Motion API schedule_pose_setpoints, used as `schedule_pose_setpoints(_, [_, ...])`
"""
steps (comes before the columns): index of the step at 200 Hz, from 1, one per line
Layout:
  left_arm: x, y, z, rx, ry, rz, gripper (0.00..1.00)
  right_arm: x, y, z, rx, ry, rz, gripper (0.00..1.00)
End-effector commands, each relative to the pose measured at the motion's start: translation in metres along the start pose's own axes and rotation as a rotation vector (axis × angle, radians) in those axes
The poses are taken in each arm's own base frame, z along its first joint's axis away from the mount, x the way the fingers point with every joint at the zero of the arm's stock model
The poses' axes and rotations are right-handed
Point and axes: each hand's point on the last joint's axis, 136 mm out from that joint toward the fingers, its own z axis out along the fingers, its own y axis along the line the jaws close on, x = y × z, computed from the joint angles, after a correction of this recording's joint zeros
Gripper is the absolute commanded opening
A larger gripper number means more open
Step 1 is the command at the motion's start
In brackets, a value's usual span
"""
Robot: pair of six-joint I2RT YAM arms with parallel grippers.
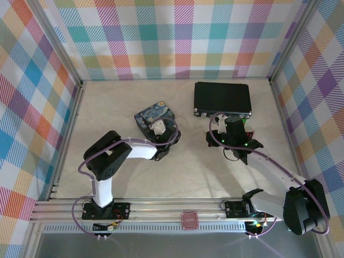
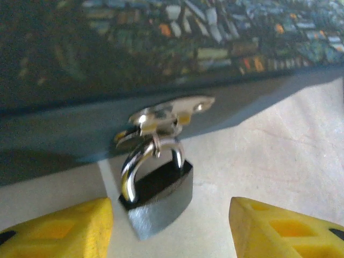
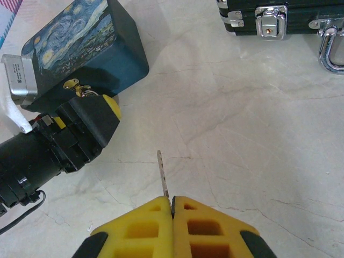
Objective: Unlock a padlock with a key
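I found the padlock locked on the painted tin; left gripper wide astride it, right gripper clamping the key, not yet inserted.

A robotics lab test cell: a pale stone-look table is boxed on three sides by pastel plaid cloth walls stretched between bare metal frame posts, and an aluminium rail along the near edge carries two bolted-down robot arms, the left arm and the right arm, each black and white with exposed joints and a lilac cable looped along it
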Motion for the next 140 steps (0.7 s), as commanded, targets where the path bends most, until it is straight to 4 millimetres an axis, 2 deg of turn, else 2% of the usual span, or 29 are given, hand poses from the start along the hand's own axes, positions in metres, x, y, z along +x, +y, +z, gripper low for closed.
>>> schedule_pose_setpoints(1, [-0.006,0.005,0.020,-0.011,-0.016,0.011,0.58,-0.006,0.002,-0.003,-0.014,-0.033,-0.016,0.00])
schedule_pose_setpoints(37, [-0.010,0.011,0.032,-0.049,-0.028,0.067,0.52,-0.006,0.003,-0.001,-0.015,-0.023,-0.019,0.00])
schedule_pose_setpoints(76, [-0.011,0.014,0.041,-0.031,-0.015,0.108,0.36,-0.005,0.003,-0.001,-0.013,-0.009,-0.022,0.00])
schedule_pose_setpoints(92, [-0.009,0.014,0.043,-0.013,-0.006,0.110,0.34,-0.006,0.005,-0.003,-0.017,0.000,-0.025,0.00])
schedule_pose_setpoints(114, [-0.006,0.017,0.043,0.010,0.008,0.094,0.26,-0.004,0.008,-0.003,-0.035,0.010,-0.023,0.00])
schedule_pose_setpoints(140, [-0.008,0.015,0.034,0.044,0.024,0.070,0.16,0.002,0.006,0.005,-0.038,0.037,-0.005,0.00])
